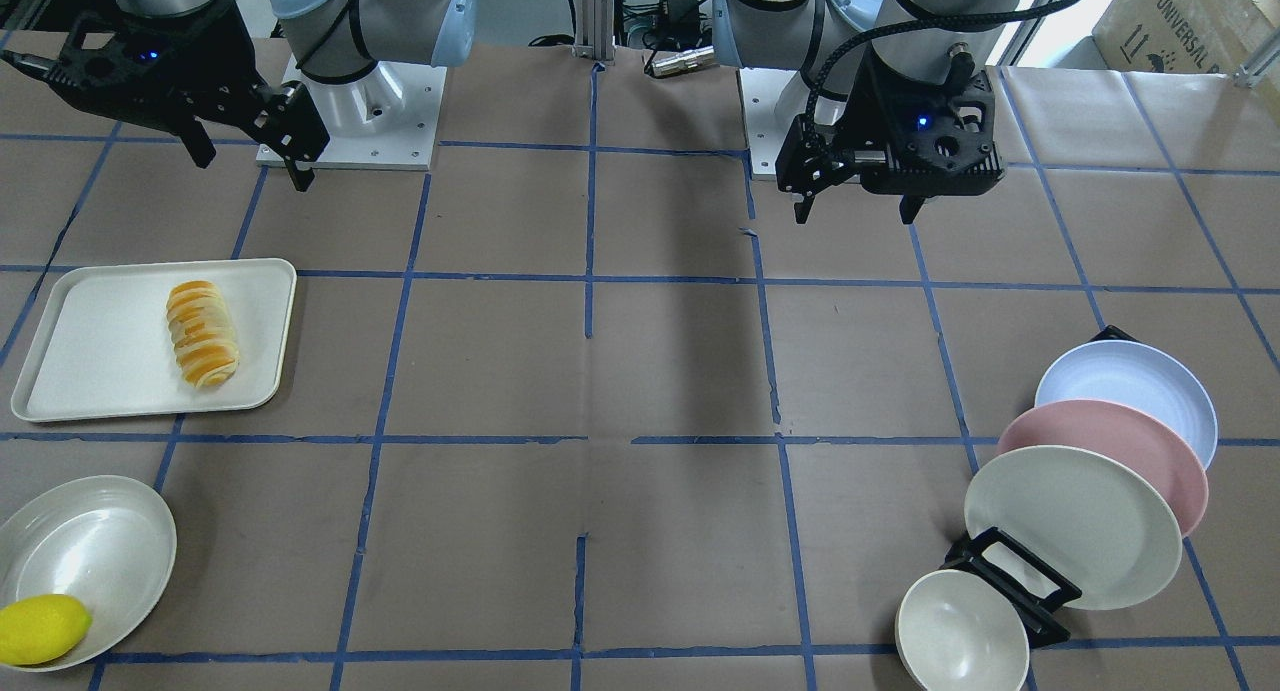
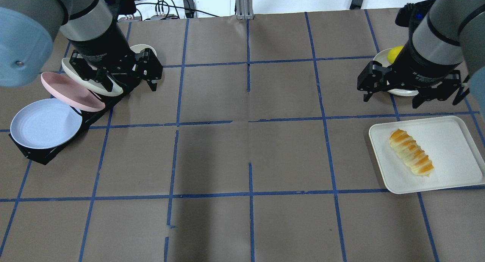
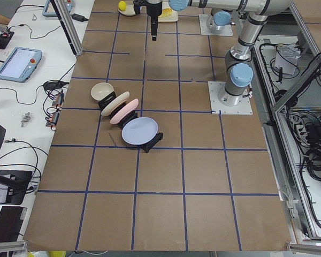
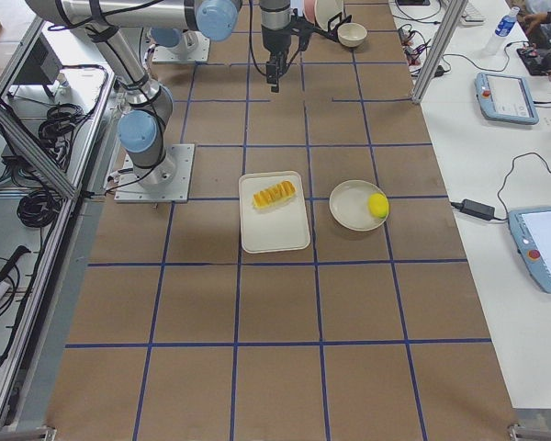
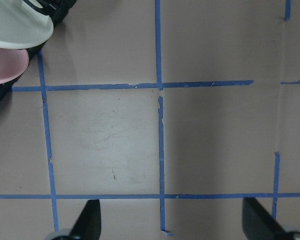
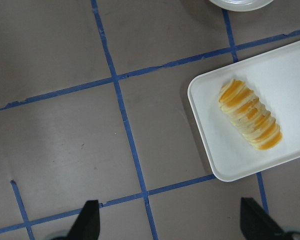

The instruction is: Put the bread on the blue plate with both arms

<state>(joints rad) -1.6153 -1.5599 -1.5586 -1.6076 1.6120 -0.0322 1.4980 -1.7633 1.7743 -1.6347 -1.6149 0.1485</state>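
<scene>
Both grippers hang above the worktop (image 1: 680,371), holding nothing. Left gripper (image 1: 858,211): released, jaws spread wide, and its wrist view catches only two fingertips at the bottom edge. Right gripper (image 1: 252,169): the same, fingers well apart.

Overhead, the bread (image 2: 411,157) lies on the white tray (image 2: 447,140) at 3 o'clock. Its length runs from 10 to 4 o'clock, apart from the rim all round.

The blue plate (image 2: 43,123) leans in the black rack (image 2: 38,156) at 9 o'clock, at the row's end nearest the robot, with the pink plate (image 2: 68,91) and the cream plate (image 1: 1070,526) beyond. There the left arm covers much of the cream plate and nearly all of a small bowl (image 2: 146,47). The right arm masks most of the lemon (image 2: 394,53) and its dish (image 2: 401,91) at 2 o'clock.

Between rack and tray runs a wide stretch of taped worktop.
</scene>
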